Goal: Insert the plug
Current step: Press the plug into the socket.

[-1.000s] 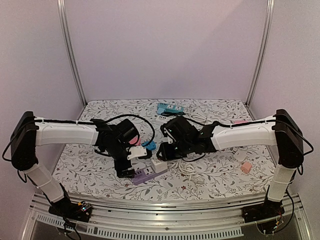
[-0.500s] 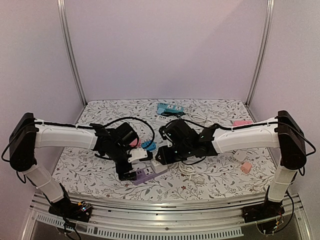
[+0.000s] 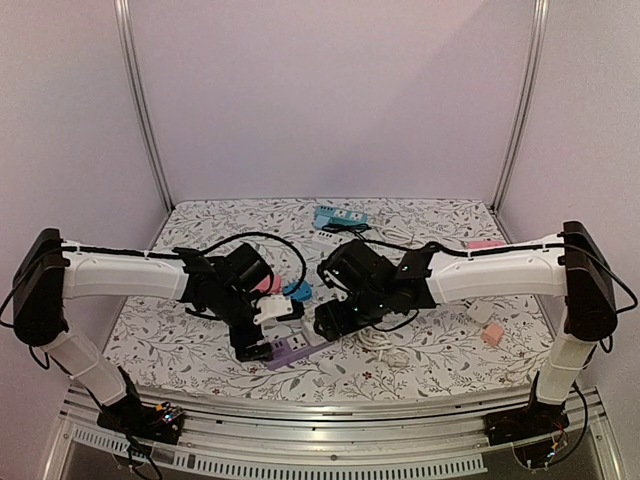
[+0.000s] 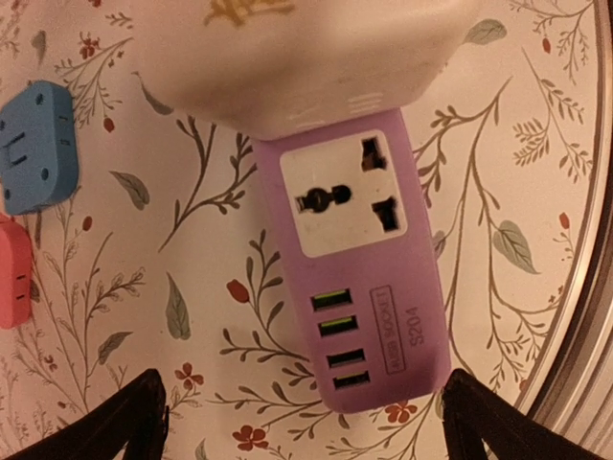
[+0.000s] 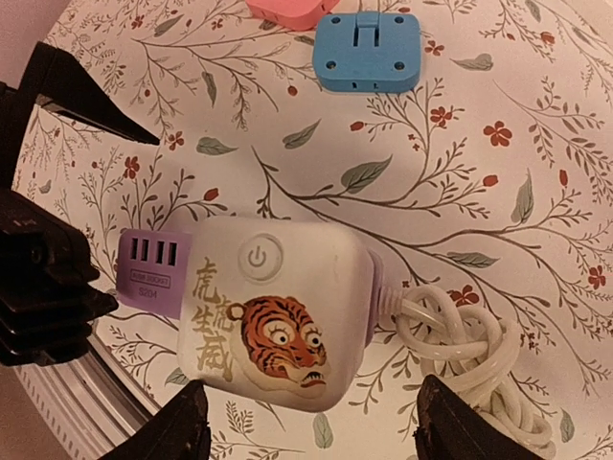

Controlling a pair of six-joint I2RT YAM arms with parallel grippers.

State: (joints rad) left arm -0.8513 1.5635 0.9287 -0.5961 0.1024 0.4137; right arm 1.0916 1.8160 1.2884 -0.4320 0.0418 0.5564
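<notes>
The white cube plug (image 5: 278,316) with a tiger picture sits on top of the purple power strip (image 4: 359,287), covering its far end. One universal socket and several USB ports stay uncovered. My right gripper (image 5: 316,422) is open, its fingers standing off either side of the plug without touching it. My left gripper (image 4: 306,422) is wide open, straddling the strip's USB end. In the top view both grippers meet over the strip (image 3: 285,350) and plug (image 3: 318,333) near the front middle of the table. The strip's white cable (image 5: 460,355) lies coiled beside it.
A blue adapter (image 5: 369,50) and a pink one (image 5: 292,10) lie just beyond the strip. A light-blue strip (image 3: 335,217) lies at the back. Pink items (image 3: 492,335) sit at the right. The table's metal front rail (image 3: 330,410) runs close to the strip.
My right gripper has opened and let go of the white plug, which stays seated on the purple strip. Both arms shifted slightly; the left gripper stayed open.
</notes>
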